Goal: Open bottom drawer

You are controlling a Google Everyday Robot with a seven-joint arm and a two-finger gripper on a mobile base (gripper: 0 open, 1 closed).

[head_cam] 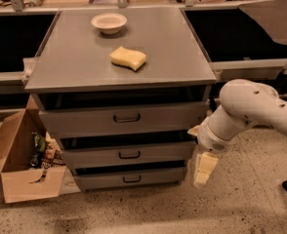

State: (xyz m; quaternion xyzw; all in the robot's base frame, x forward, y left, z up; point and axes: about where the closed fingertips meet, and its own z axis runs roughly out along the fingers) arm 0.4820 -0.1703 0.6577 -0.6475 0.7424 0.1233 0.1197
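Grey metal bottom drawer (153, 177) sat lowest of three, not yet pulled out | gripper (203, 171) hung beside its right end, pointing down, grip state impossible to tell | horizontal bar handle (132, 179) lay to the gripper's left.

— Where's the gripper (202, 171)?
— Low, pointing down, just beside the right end of the bottom drawer (104, 180).
— And on the surface (75, 57)?
— A yellow sponge (128, 58) mid-way, a white bowl (109, 22) behind it. An open cardboard box (16, 179) sits on the floor alongside.
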